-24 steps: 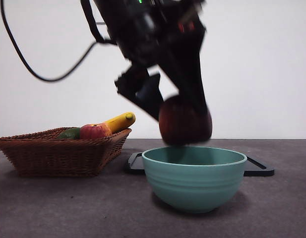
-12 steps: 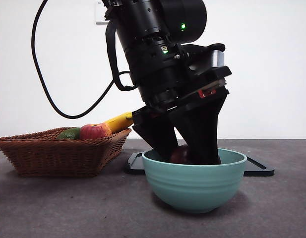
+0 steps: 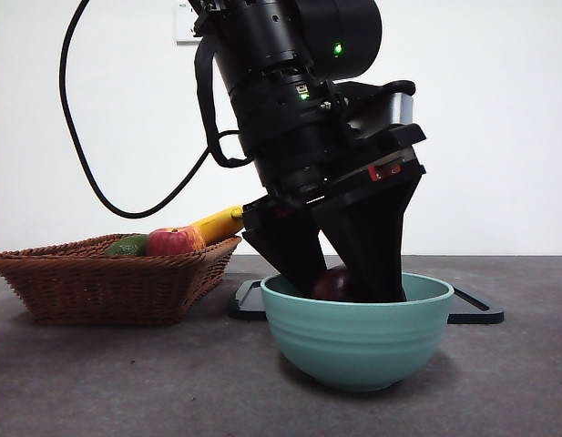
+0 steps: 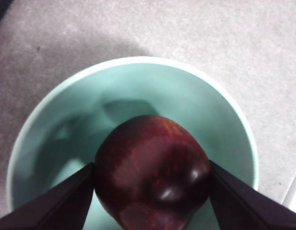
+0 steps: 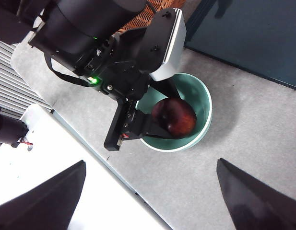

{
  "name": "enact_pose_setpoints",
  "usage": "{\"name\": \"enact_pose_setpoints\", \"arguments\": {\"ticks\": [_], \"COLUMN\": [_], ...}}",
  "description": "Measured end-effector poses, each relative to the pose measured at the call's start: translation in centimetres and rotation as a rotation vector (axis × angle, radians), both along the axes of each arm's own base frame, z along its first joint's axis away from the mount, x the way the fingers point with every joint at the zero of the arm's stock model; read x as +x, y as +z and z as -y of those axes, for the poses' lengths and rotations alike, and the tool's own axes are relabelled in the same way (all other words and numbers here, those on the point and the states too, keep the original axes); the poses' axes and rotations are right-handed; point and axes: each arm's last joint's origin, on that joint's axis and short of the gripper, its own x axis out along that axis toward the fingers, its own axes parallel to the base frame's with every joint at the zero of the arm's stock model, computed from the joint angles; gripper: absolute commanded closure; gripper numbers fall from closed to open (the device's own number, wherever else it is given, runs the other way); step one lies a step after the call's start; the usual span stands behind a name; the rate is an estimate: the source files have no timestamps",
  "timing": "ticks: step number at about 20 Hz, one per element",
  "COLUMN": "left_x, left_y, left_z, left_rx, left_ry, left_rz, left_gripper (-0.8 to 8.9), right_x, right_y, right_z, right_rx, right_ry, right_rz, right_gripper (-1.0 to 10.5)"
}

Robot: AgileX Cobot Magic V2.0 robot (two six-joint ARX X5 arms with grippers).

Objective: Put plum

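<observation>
The plum [image 4: 152, 172] is dark maroon and glossy, and it sits low inside a teal bowl [image 4: 138, 86]. My left gripper [image 4: 152, 196] is opening around the plum, one black jaw at each of its sides. In the front view the left gripper [image 3: 342, 278] reaches down into the bowl [image 3: 357, 337], and only the top of the plum [image 3: 332, 284] shows above the rim. From high above, the right wrist view shows the plum [image 5: 174, 117] in the bowl [image 5: 204, 98]. My right gripper [image 5: 151, 162] hangs up there, open, holding nothing.
A wicker basket [image 3: 107, 278] stands to the left of the bowl, holding a red-and-yellow apple [image 3: 174, 241], a banana [image 3: 221, 221] and a green fruit [image 3: 127, 245]. A flat black tray [image 3: 472, 309] lies behind the bowl.
One second ago the left gripper held the plum above the bowl's rim. It has come down into the bowl and has stayed still over the last half second.
</observation>
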Motion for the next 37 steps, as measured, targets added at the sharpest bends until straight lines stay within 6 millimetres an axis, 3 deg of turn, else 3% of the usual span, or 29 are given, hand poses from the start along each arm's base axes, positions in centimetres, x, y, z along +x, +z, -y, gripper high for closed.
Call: {"name": "enact_pose_setpoints", "arguments": {"ticks": [3, 11, 13, 17, 21, 27, 29, 32, 37], "left_x": [0.0, -0.2, -0.2, -0.4, -0.7, -0.9, -1.7, -3.3, -6.8], "left_y": [0.0, 0.3, 1.5, 6.8, 11.4, 18.4, 19.5, 18.0, 12.0], "left_z": [0.0, -0.1, -0.2, -1.0, -4.1, -12.5, -15.2, -18.0, -19.8], "left_rx": [0.002, 0.02, 0.001, -0.131, -0.238, -0.405, -0.441, -0.464, -0.476], "left_ry": [-0.001, -0.001, -0.001, 0.008, 0.082, 0.299, 0.351, 0.384, 0.336], "left_rz": [-0.001, -0.016, -0.001, 0.1, 0.176, 0.322, 0.347, 0.298, 0.098], "left_gripper": [3.17, 3.18, 3.18, 3.19, 3.18, 3.22, 3.22, 3.22, 3.23], "right_x": [0.0, 0.0, 0.0, 0.0, 0.0, 0.0, 0.0, 0.0, 0.1], "right_y": [0.0, 0.0, 0.0, 0.0, 0.0, 0.0, 0.0, 0.0, 0.1], "right_z": [0.0, 0.0, 0.0, 0.0, 0.0, 0.0, 0.0, 0.0, 0.0], "right_rx": [0.0, 0.0, 0.0, 0.0, 0.0, 0.0, 0.0, 0.0, -0.001], "right_ry": [0.0, 0.0, 0.0, 0.0, 0.0, 0.0, 0.0, 0.0, -0.003], "right_rz": [0.0, 0.0, 0.0, 0.0, 0.0, 0.0, 0.0, 0.0, 0.012], "right_gripper": [5.1, 5.1, 5.1, 5.1, 5.1, 5.1, 5.1, 5.1, 5.1]}}
